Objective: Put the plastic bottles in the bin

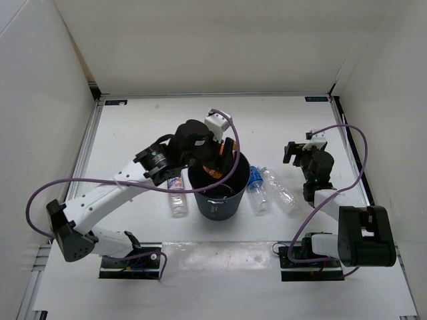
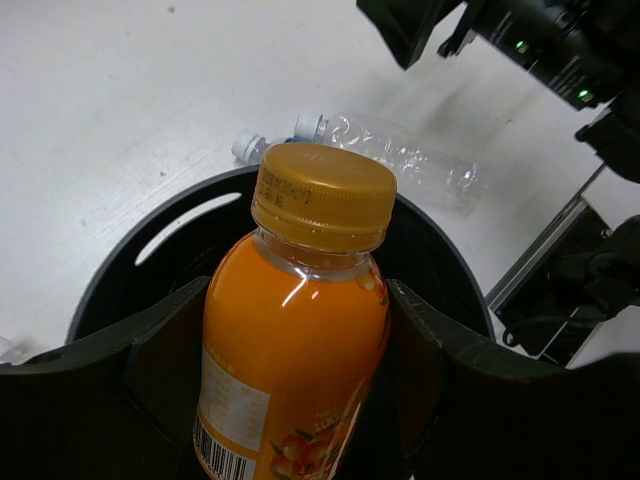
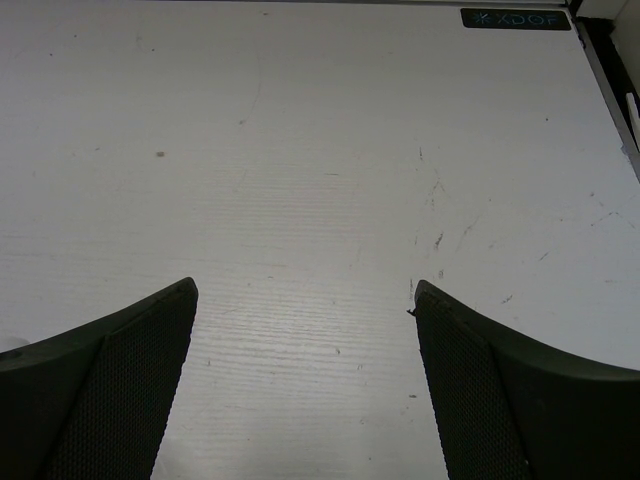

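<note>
Bright, even white light
Table [image 1: 267,127] glares nearside of the bin [image 1: 217,203]; highlight streaks the orange bottle [image 2: 290,340] over it

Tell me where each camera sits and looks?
Top external: above, behind the arms, looking down on table, bin, both arms.
Left wrist: on the left gripper, looking past its fingers at the orange bottle over the bin.
Right wrist: on the open right gripper, facing table between its fingers.
Shared: top and left wrist show bottle and bin.

Your orange plastic bottle [image 2: 300,330] is glossy; the dark grey plastic bin [image 2: 200,255] beneath it looks smooth and matt.
</note>
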